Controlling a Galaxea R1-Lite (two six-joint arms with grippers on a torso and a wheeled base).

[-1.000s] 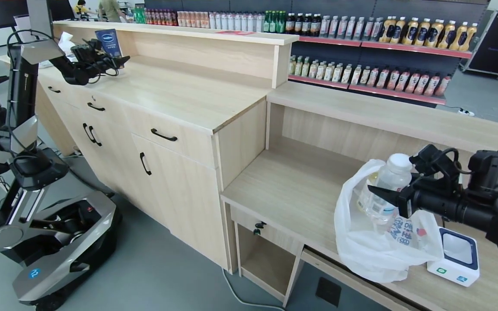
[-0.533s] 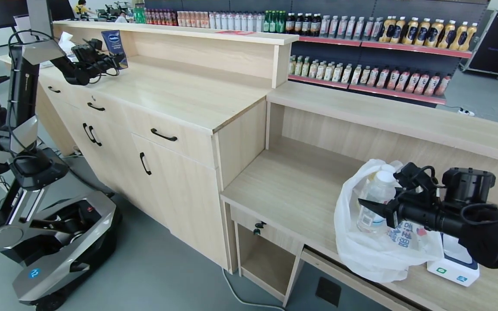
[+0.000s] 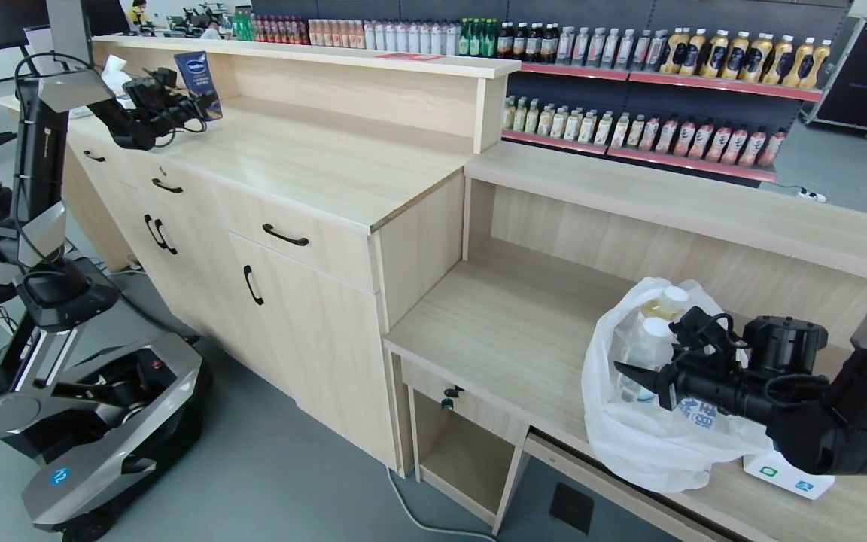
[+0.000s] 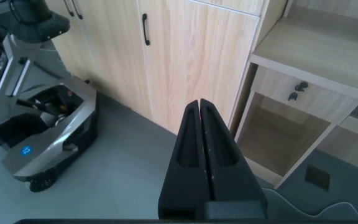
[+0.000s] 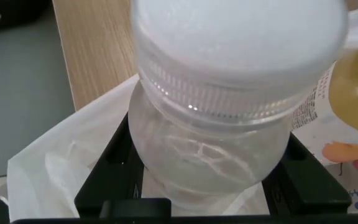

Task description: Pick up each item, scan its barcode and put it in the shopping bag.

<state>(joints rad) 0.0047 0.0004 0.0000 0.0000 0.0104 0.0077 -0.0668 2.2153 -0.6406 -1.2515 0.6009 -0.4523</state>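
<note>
Clamping a clear plastic bottle [image 3: 644, 345] with a white ribbed cap between its fingers, the right end effector [image 3: 638, 370] holds it upright inside the mouth of the white shopping bag [image 3: 652, 444] on the pale wooden bench [image 3: 509, 324]. A second bottle [image 3: 667, 301] of yellowish liquid stands beside it in the bag. The left end effector [image 4: 199, 107] hangs pinched together above the grey floor [image 4: 123, 134].

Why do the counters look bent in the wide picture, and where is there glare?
Head view: the wide lens slightly bows straight lines, such as the back ledge; a soft sheen lies on the upper countertop. Right wrist view: the bottle sits close to the lens and its white cap looks washed out. Left wrist view: even light, no glare.
</note>
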